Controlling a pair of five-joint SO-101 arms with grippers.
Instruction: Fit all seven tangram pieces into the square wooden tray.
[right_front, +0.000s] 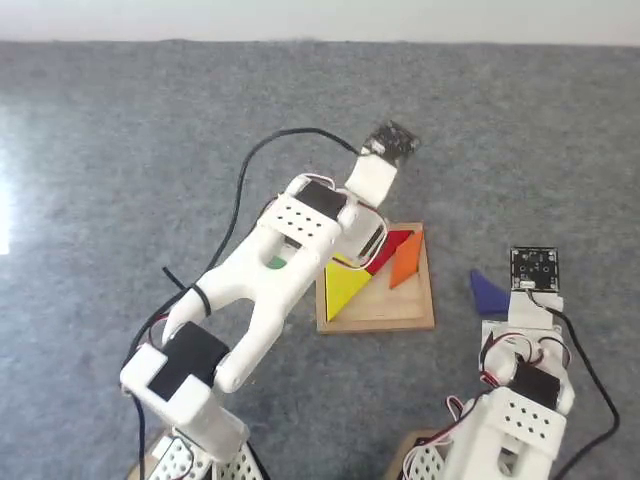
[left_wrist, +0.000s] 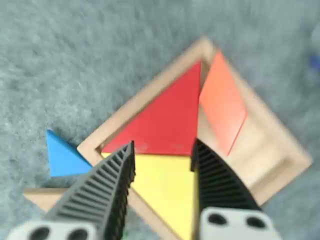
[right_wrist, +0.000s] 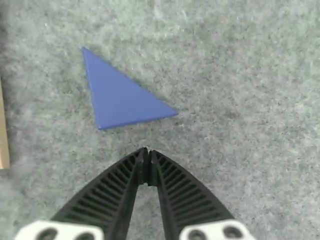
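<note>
The square wooden tray (right_front: 400, 318) (left_wrist: 268, 150) lies mid-table. A red triangle (left_wrist: 165, 120) (right_front: 395, 243), a yellow triangle (left_wrist: 167, 190) (right_front: 343, 287) and an orange parallelogram (left_wrist: 223, 102) (right_front: 407, 263) lie in it. My left gripper (left_wrist: 163, 147) hovers open over the seam between red and yellow, holding nothing. A light blue triangle (left_wrist: 62, 155) rests on the carpet just outside a tray corner. To the right of the tray lies a dark blue triangle (right_wrist: 120, 95) (right_front: 487, 292). Just short of it, my right gripper (right_wrist: 145, 152) is shut and empty.
The left arm (right_front: 270, 290) stretches over the tray's left side and hides what lies under it; a bit of green (right_front: 274, 262) peeks out beneath it. Grey carpet (right_front: 150, 150) covers the table. The tray's edge (right_wrist: 2, 135) shows in the right wrist view.
</note>
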